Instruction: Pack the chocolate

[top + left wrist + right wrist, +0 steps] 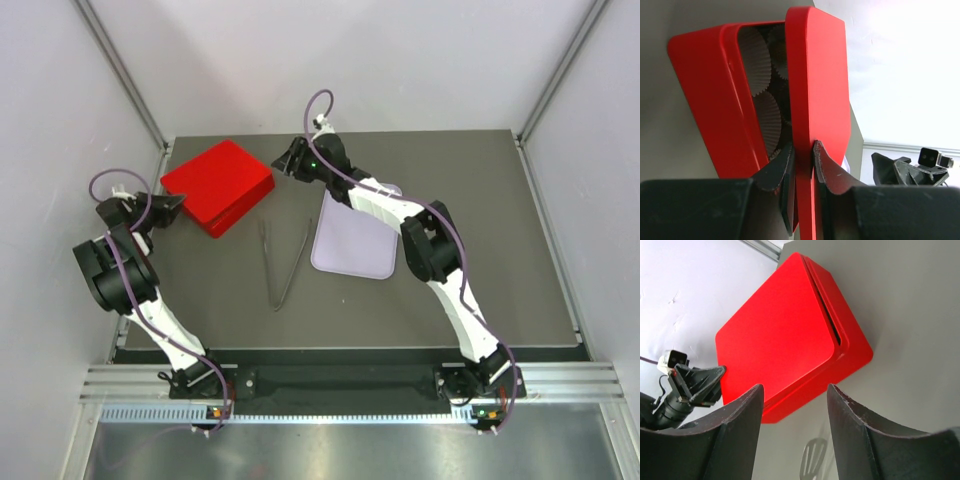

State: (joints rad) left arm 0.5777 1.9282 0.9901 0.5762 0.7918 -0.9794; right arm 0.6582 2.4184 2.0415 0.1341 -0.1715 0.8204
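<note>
A red box (218, 185) lies at the back left of the table. My left gripper (170, 205) is shut on the edge of its red lid (815, 90) and holds it slightly raised off the red base (705, 100). White paper cups (760, 65) show through the gap; no chocolate piece shows clearly in any view. My right gripper (290, 160) is open and empty, just off the box's right corner. In the right wrist view the box (785, 335) lies beyond the open gripper (795, 390). In the left wrist view the left gripper (802, 147) pinches the lid.
Metal tongs (283, 262) lie mid-table, their tip in the right wrist view (812, 460). A lavender tray (345, 245) lies right of them, partly under the right arm. Grey walls stand close on both sides.
</note>
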